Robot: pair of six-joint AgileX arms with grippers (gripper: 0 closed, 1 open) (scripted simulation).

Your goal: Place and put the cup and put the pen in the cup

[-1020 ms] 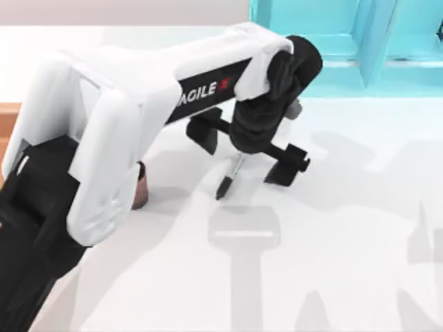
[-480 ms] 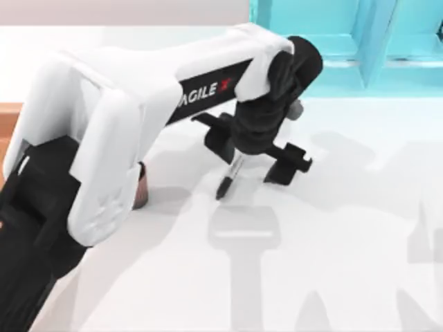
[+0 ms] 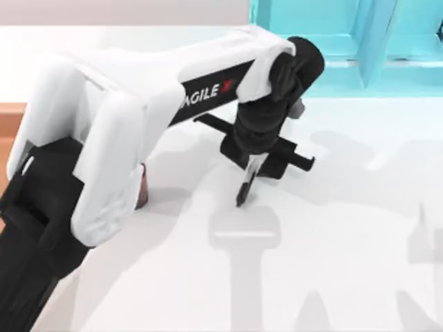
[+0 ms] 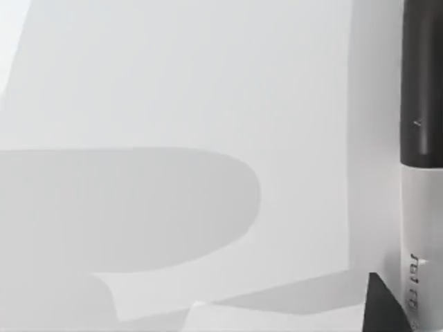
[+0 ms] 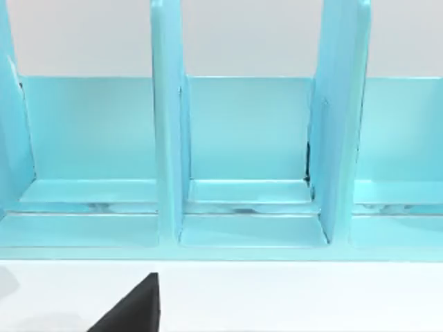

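Note:
The pen (image 3: 246,185) is a slim black marker with a grey-white band, lying flat under my left gripper (image 3: 255,160) near the table's middle. The gripper is shut on the pen's upper part, and its black fingers (image 3: 282,164) sit close on either side. In the left wrist view the pen (image 4: 421,138) runs along the edge, black cap above the printed white band. The cup (image 3: 142,191) is reddish-brown and stands to the left of the pen, mostly hidden behind my left arm's white link. A black part of my right gripper (image 5: 131,311) faces the shelf.
A cyan shelf unit (image 3: 332,41) with upright dividers stands at the table's back right; its compartments (image 5: 249,152) fill the right wrist view. A wooden edge (image 3: 8,117) shows at the far left. The white table (image 3: 332,263) is bare in front and to the right.
My left gripper's fingers have drawn in from wide apart onto the pen. The pen has shifted a little to the right and toward the front with the gripper.

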